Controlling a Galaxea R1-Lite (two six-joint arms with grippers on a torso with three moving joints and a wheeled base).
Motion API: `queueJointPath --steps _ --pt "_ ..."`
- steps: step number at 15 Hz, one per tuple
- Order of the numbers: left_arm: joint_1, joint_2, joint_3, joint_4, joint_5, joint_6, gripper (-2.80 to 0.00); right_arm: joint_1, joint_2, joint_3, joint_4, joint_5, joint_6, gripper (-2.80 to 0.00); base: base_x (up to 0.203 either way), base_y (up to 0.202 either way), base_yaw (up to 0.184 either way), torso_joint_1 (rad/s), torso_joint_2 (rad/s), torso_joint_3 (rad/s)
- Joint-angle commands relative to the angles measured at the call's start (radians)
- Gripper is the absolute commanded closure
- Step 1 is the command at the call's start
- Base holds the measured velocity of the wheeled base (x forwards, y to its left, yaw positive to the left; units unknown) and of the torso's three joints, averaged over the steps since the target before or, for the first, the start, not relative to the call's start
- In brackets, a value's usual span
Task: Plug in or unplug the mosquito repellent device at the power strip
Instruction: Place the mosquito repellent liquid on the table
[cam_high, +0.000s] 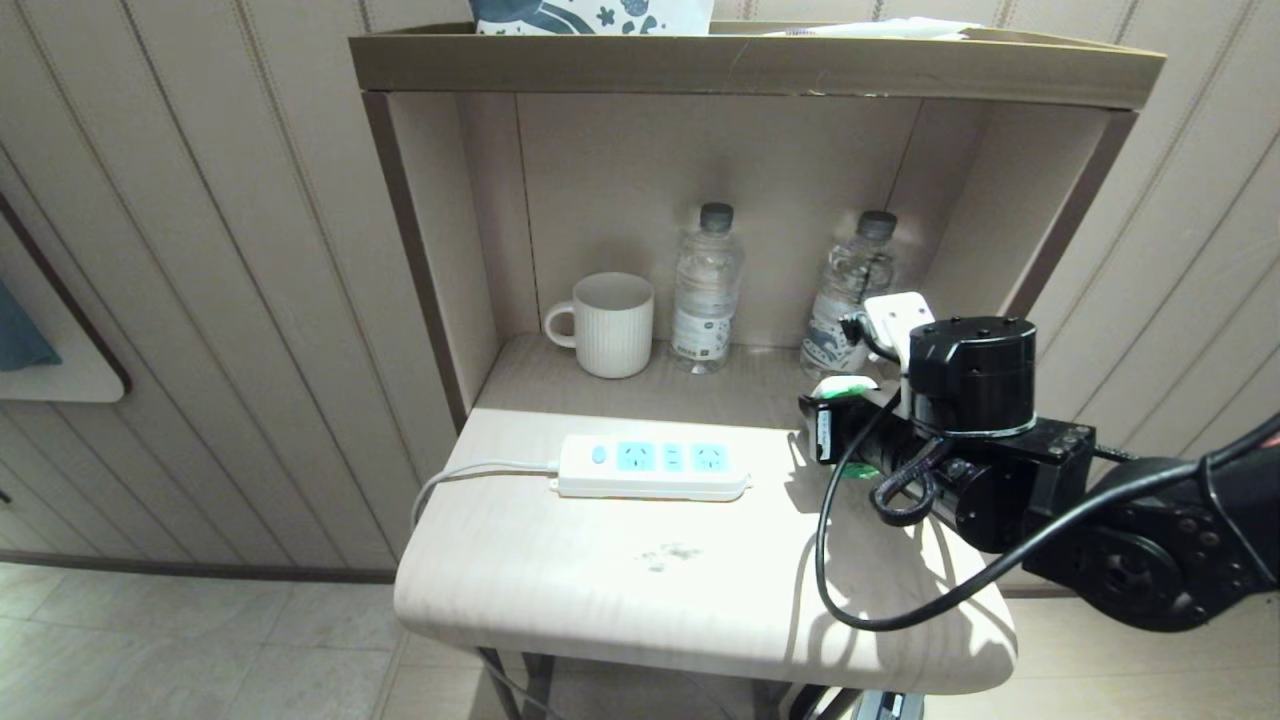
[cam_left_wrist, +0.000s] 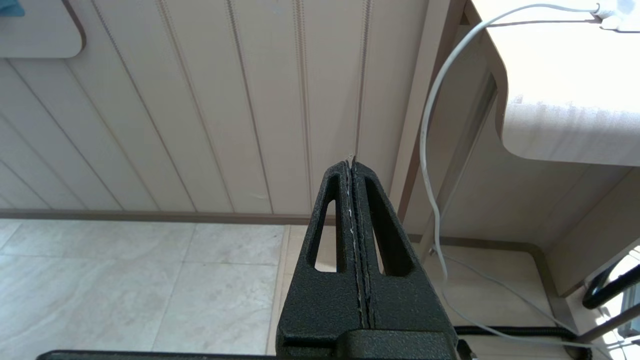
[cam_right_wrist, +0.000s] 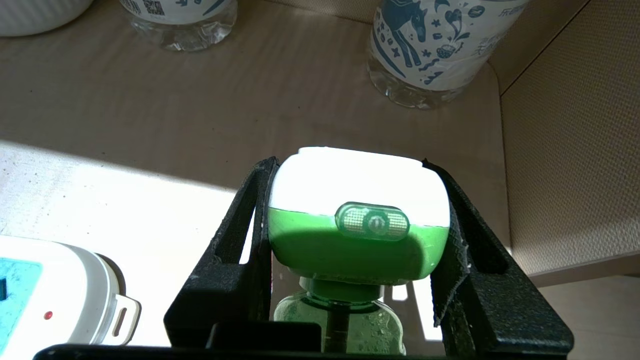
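The right claw is gripping the mosquito repellent device by its sides, above the bench, right of the power strip. The left claw is sitting closed, empty, beside the bench.

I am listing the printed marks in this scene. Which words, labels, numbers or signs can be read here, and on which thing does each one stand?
No text can be read with certainty.
Right water bottle: blue horse drawing and a few characters at the label's edge, cut off, not readable.
Left water bottle: a QR code, text not readable.
Mosquito repellent device: a power symbol on its button, no words.
Power strip: no readable print.
Mug: plain.
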Motion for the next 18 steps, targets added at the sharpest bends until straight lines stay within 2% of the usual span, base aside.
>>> queueJointPath --steps 1,18 --pt "0.000 0.000 0.000 0.000 0.000 0.001 0.00 0.000 0.016 0.019 -0.028 -0.001 -0.001 0.00 0.000 0.000 0.000 0.000 0.00 0.000" --pt "0.000 0.000 0.000 0.000 0.000 0.001 0.00 0.002 0.015 0.095 -0.109 0.004 -0.001 0.00 0.000 0.000 0.000 0.000 0.00 0.000"
